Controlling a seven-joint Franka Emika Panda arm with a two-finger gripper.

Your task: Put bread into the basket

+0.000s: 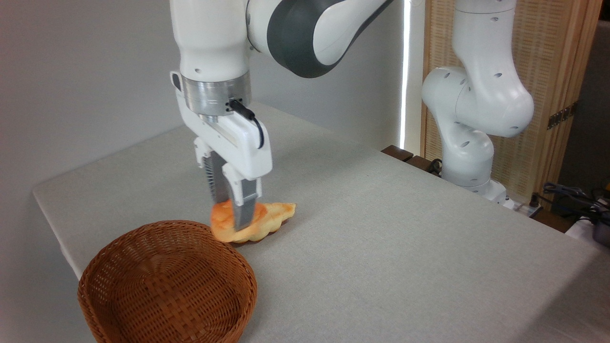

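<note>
The bread, a small round orange bun, is held above the table just behind the basket's far rim. My gripper comes straight down over it, one finger behind the bun and one in front, and is shut on the bread. The front finger hides the bun's middle. The basket, round brown wicker, stands at the table's front left corner with nothing inside, directly below and in front of the gripper.
A pale golden braided loaf shows right beside the bun, on the right. The grey table stretches to the right. The arm's white base stands at the far right edge, with cables beside it.
</note>
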